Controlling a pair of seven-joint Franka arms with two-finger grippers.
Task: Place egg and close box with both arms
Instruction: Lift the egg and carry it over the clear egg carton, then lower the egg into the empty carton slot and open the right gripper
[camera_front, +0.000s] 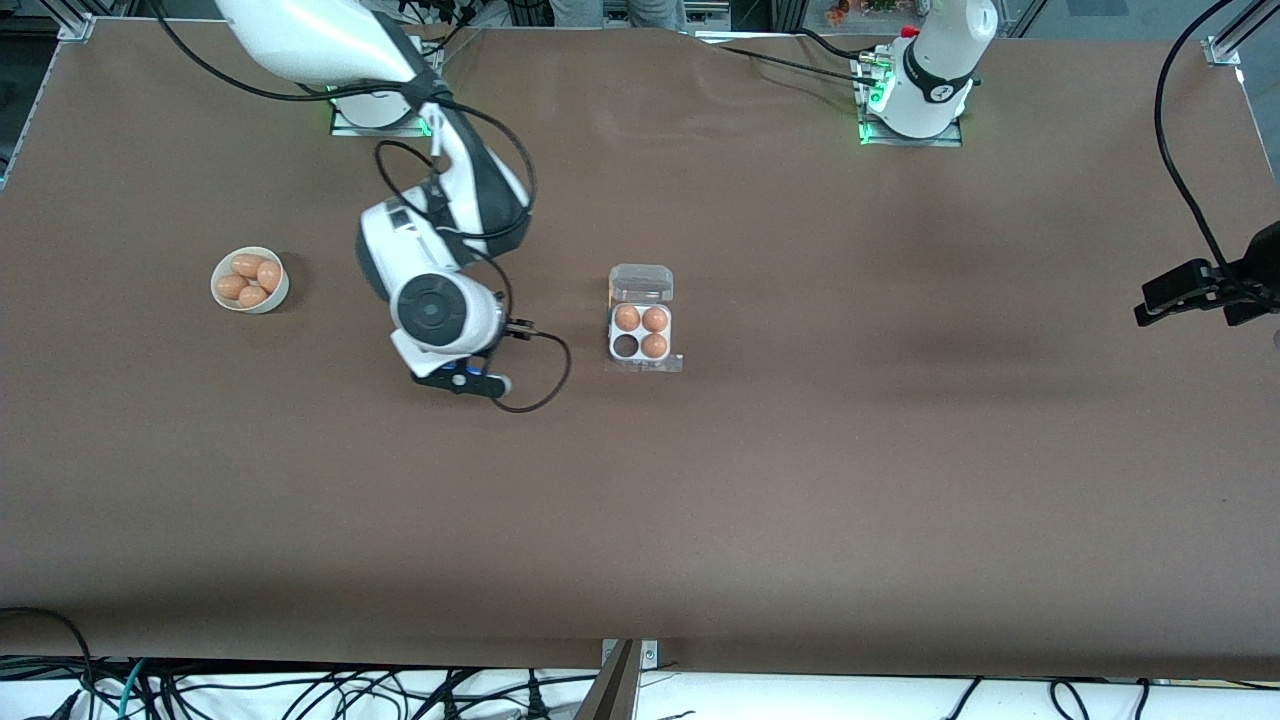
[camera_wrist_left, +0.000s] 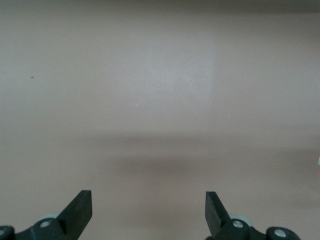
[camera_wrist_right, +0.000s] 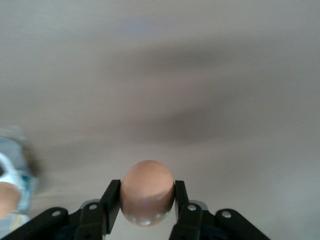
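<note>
Front view shows no brand, label or writing that can be read on any of the things. The right gripper (camera_wrist_right: 147, 207) hangs over bare table (camera_front: 800, 480) between the bowl (camera_front: 250, 281) and the box (camera_front: 641, 320); in the front view the arm's own wrist hides it. Right wrist view shows its two black fingers (camera_wrist_right: 111, 202) closed partway around the egg (camera_wrist_right: 147, 192), one pad pressed on each side, with the egg's rounded end sticking out past the tips. The egg is smooth and orange-brown, with a few small bright glints low on its shell.

The box sits near the middle of the table, its clear lid (camera_front: 641, 283) open and lying on the side toward the robots' bases. Its whitish tray has four cells: three hold brown eggs (camera_front: 627, 318) and one, the cell nearer the front camera toward the right arm's end, is dark and unfilled. The bowl, round and white, stands toward the right arm's end of the table with several more brown eggs in it.

The left gripper (camera_wrist_left: 148, 207) waits over bare table at the left arm's end, its fingers spread wide with nothing between them.
</note>
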